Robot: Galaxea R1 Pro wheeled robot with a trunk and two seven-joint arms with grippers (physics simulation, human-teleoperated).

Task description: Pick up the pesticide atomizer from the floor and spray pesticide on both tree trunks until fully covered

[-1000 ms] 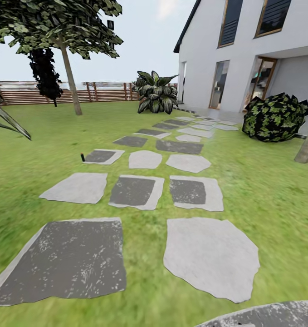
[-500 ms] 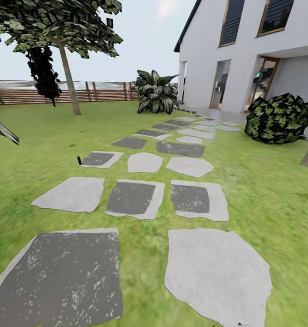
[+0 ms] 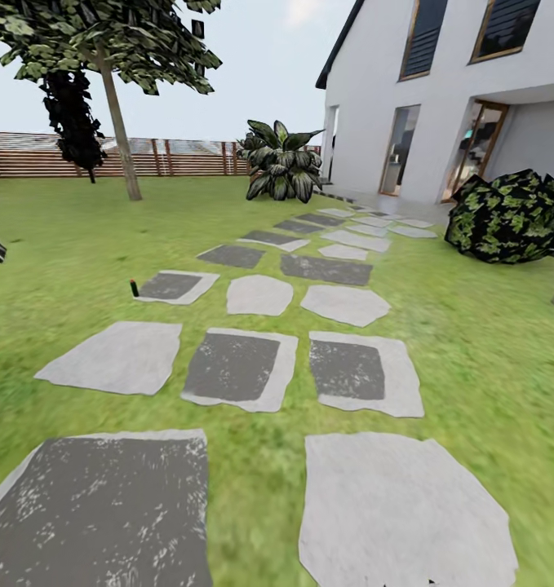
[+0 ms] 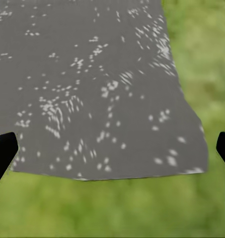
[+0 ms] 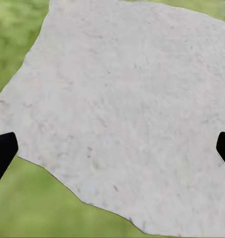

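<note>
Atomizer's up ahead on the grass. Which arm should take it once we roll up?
Probably left. The pesticide atomizer stands left of the stepping-stone path, on the left arm's side; the left pincer looks open and empty.

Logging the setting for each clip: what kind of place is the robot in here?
A simulated house garden, it seems: a grass lawn crossed by grey stepping stones, a brown slatted wooden fence behind, and a white house on the right. A tree stands near the fence.
</note>
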